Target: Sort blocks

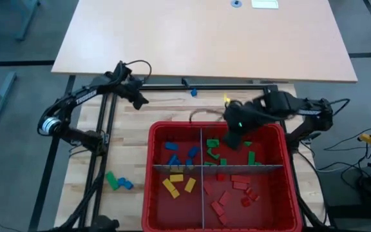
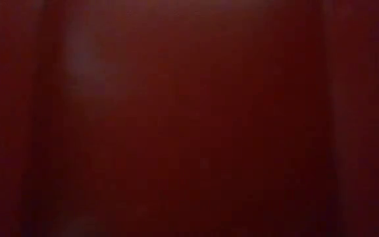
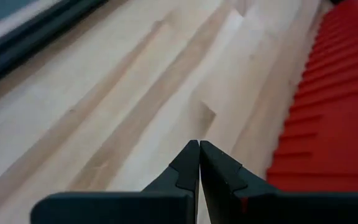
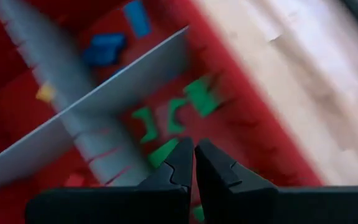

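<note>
Hovering over the green blocks (image 1: 212, 152) in the upper-right compartment of the red bin (image 1: 288, 169), the right gripper (image 1: 235, 140) has its fingers pressed together and carries nothing. Blue blocks (image 1: 174, 154) occupy the upper-left compartment, yellow blocks (image 1: 179, 183) the lower left, red blocks (image 1: 234, 192) the lower right. The left gripper (image 1: 138, 96), also closed and empty, waits above the table (image 1: 131, 148) at upper left. Loose blocks (image 1: 117, 182) remain at lower left, outside the bin; the next move probably calls for reaching them with opened fingers.
</note>
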{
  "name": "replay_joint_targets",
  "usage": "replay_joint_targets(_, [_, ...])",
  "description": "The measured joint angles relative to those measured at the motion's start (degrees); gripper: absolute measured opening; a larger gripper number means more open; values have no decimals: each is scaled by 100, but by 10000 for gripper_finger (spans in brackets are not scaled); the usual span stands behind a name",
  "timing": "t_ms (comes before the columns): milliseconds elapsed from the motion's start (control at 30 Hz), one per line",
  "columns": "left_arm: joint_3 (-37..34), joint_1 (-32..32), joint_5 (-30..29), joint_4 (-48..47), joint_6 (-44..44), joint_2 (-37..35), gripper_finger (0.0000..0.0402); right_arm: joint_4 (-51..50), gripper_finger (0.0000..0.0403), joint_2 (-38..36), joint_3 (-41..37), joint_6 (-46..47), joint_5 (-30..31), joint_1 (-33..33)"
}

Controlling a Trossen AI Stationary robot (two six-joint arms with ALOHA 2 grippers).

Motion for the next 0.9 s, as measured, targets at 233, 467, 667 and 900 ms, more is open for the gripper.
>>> replay_joint_targets(233, [-57, -342, 2, 110, -168, -530, 0, 28, 0, -29, -2, 1132, -363, 1456])
replay_joint_targets(467, [-57, -466, 258, 181, -388, -650, 0, 26, 0, -103, -4, 2749, -364, 3031])
replay_joint_targets(667, [-57, -504, 318, 266, -552, -664, 0, 9, 0, -103, -172, 3944, -362, 4188])
replay_joint_targets(900, [-37, -579, 443, 569, -884, -701, 0, 345, 0, -95, -855, 4813, -873, 5039])
